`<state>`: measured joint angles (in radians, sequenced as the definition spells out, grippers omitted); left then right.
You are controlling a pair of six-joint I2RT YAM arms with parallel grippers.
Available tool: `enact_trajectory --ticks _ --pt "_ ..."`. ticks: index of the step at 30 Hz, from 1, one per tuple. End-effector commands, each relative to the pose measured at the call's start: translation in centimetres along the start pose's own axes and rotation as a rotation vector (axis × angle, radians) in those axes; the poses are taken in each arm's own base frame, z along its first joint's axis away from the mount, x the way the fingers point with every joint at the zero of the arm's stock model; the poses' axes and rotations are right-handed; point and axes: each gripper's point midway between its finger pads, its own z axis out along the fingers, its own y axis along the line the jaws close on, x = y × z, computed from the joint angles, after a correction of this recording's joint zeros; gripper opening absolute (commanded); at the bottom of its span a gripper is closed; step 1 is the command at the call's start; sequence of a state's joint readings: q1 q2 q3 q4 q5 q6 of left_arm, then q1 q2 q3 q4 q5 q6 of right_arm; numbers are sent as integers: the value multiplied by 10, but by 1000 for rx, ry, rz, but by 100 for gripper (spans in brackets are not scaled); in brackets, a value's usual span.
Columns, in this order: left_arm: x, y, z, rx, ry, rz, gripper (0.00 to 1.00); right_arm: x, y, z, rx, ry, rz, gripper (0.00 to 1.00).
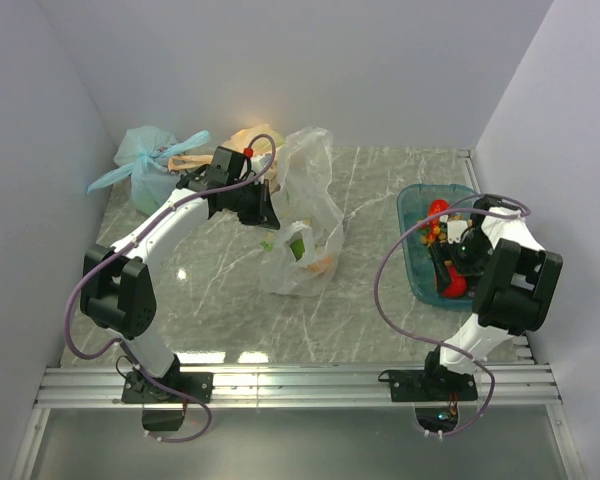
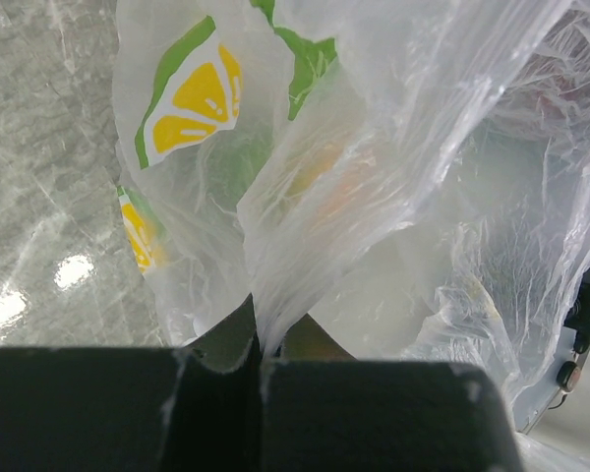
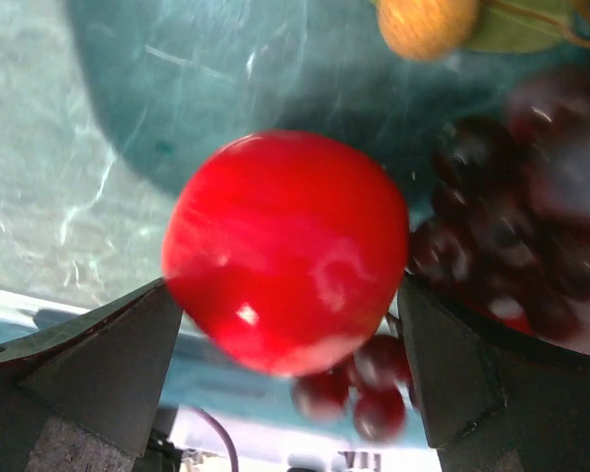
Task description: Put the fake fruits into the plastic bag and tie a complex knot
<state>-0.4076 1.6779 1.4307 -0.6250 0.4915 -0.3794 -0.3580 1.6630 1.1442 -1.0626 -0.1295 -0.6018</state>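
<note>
The clear plastic bag (image 1: 305, 225) printed with lemon slices stands mid-table, with green and orange fake fruits (image 1: 302, 250) showing through it. My left gripper (image 1: 267, 212) is shut on a bunched strip of the bag's upper edge (image 2: 275, 295), holding it up; the film fans out from between the fingertips (image 2: 261, 344). My right gripper (image 1: 450, 268) reaches down into the teal bin (image 1: 412, 205). It is open wide, with its fingers (image 3: 108, 364) on either side of a glossy red apple (image 3: 285, 251). Dark purple grapes (image 3: 531, 216) lie right of the apple. No knot shows.
A tied light blue bag (image 1: 150, 165) and an orange-yellow bag (image 1: 245, 138) sit at the back left by the wall. An orange fruit with a leaf (image 3: 428, 25) lies in the bin beyond the apple. White walls close in on three sides.
</note>
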Motion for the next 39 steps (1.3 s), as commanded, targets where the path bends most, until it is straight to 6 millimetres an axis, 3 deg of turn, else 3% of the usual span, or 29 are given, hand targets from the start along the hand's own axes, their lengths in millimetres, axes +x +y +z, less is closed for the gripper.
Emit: enact_trajectory --ticks 1,6,9,12,20,25,27,30,31,33,34,37,38,39 --pt "-14 -12 -11 13 -58 50 0 -15 -5 8 0 -43 31 95" --pt "-15 -9 -8 9 -52 43 0 -32 3 0 -68 -90 54 88" --pt "-15 -10 -9 10 -51 44 0 -31 6 -13 -75 -94 41 69" --pt "-15 -9 -8 7 -49 44 1 -34 12 -31 -78 -130 19 61" --pt "-13 -10 -9 9 -45 50 1 -51 23 -98 -59 -302 -48 59" --pt "-13 -13 -11 20 -45 54 1 -75 55 -149 -143 -460 -145 58" --pt "-14 -13 -12 20 -44 56 1 -89 81 -169 -214 -531 -197 58" --pt "-14 -15 -13 25 -45 66 0 -126 132 -217 -252 -687 -334 58" --pt "-14 -15 -14 24 -46 69 0 -134 162 -225 -282 -710 -413 58" --pt "-14 -15 -15 25 -43 75 0 -156 195 -245 -318 -794 -469 58" --pt "-14 -16 -16 26 -43 81 1 -161 222 -248 -350 -811 -527 58" --pt "-14 -16 -17 27 -46 91 1 -184 260 -246 -405 -853 -567 58" --pt "-15 -17 -17 31 -48 95 1 -184 286 -241 -445 -837 -606 58" --pt "-15 -17 -18 28 -50 95 1 -191 298 -239 -460 -847 -630 58"
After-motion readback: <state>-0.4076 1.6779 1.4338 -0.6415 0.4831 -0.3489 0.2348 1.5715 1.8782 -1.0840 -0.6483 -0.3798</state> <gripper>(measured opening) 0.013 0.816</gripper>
